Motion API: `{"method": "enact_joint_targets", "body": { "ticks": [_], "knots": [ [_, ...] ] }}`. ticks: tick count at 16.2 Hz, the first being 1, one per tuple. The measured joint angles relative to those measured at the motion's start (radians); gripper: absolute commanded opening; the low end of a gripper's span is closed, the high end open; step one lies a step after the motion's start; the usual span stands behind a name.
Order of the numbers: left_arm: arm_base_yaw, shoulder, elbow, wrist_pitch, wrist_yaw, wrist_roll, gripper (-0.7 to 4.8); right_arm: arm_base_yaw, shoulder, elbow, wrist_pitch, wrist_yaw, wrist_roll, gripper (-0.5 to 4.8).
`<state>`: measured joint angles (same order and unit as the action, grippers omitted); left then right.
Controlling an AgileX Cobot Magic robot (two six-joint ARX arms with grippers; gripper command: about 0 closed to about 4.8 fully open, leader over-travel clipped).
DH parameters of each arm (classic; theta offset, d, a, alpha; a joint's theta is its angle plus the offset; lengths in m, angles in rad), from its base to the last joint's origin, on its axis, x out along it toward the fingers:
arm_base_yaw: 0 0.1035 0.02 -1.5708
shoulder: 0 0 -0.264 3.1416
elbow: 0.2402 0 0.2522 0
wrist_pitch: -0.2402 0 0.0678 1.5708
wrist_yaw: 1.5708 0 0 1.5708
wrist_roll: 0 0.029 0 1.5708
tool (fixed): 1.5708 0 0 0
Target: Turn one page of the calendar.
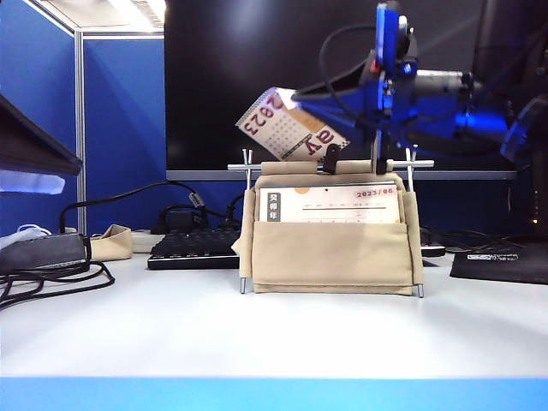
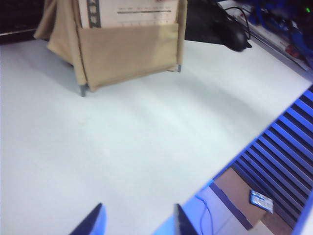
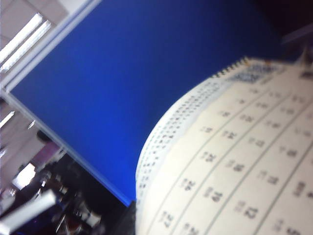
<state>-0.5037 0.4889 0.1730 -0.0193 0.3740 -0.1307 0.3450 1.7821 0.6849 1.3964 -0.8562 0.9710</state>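
Right claw, clamped on the page, holds it bowed above the calendar on the bench; it should arc the sheet rearward over the rod without tearing. Left claw hangs apart over the bench front. Page's white reverse shows red lettering.

The calendar wears a beige canvas sling on a thin silver frame; its front sheet is white with red "2023/06" print and a dark label strip. The lifted page shows a white reverse with a tan panel and big red lettering, and a white face gridded with grey lines and dark numerals. The tabletop is white, edged blue. The partition is blue.
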Motion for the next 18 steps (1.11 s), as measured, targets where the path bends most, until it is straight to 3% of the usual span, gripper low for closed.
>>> {"method": "enact_joint_targets", "body": {
  "ticks": [4, 5, 6, 8, 18],
  "knots": [
    [0.000, 0.000, 0.000, -0.010, 0.002, 0.000, 1.86, -0.010, -0.049, 0.040, -0.003, 0.046, 0.023, 0.00],
    [0.000, 0.000, 0.000, -0.011, 0.002, 0.000, 1.86, -0.020, -0.058, 0.041, -0.003, 0.055, 0.025, 0.16],
    [0.000, 0.000, 0.000, -0.011, 0.005, 0.000, 1.86, -0.031, -0.061, 0.046, -0.003, 0.067, 0.027, 0.73],
    [0.000, 0.000, 0.000, -0.012, 0.011, 0.000, 1.86, -0.053, -0.064, 0.049, 0.001, 0.090, 0.028, 1.09],
    [0.000, 0.000, 0.000, -0.019, 0.053, -0.019, 1.86, -0.190, -0.065, 0.051, 0.002, 0.180, 0.031, 1.09]
  ]
}}
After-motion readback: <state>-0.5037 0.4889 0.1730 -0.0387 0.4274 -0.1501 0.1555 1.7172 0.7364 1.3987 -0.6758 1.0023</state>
